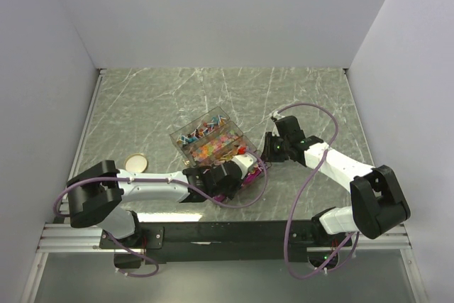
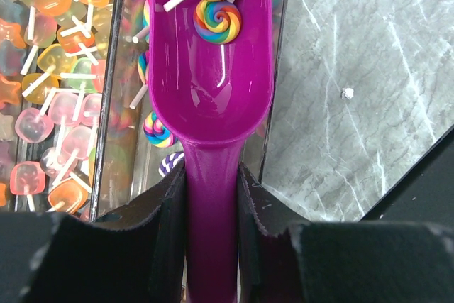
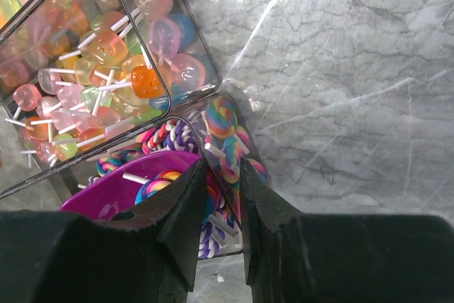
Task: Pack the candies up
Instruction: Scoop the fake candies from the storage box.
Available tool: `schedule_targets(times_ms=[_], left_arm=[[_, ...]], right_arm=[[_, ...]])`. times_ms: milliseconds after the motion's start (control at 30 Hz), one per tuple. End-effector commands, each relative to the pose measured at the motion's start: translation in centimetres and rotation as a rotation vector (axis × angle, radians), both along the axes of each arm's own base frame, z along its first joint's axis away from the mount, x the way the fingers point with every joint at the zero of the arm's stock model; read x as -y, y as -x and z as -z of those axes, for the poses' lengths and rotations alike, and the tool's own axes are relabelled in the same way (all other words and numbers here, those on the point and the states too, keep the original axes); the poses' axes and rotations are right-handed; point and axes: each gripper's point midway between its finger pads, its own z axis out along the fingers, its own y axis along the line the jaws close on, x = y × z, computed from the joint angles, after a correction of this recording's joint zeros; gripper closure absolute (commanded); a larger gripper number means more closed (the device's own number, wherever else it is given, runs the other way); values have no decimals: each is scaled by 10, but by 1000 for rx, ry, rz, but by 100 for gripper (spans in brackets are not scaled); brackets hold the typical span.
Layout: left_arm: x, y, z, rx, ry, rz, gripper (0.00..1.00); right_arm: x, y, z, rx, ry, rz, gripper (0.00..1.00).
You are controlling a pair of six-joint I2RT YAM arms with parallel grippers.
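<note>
Grey-green marbled tabletop [image 1: 142,104], plain white walls [image 1: 213,12] on three sides, black rail [image 1: 227,232] along near edge

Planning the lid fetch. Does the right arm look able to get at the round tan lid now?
Probably not: the lid lies far left, beyond the box and the left arm; the left end effector holds the scoop across the way.
</note>
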Motion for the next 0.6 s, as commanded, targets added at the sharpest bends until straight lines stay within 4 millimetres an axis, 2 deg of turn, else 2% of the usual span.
schedule_targets(times_ms=[0, 567], left_arm=[[33, 12, -30, 0, 163, 93, 99], [32, 16, -34, 11, 182, 124, 99]], right_arm=[[7, 28, 9, -112, 48, -17, 68], [6, 10, -6, -58, 41, 17, 63]])
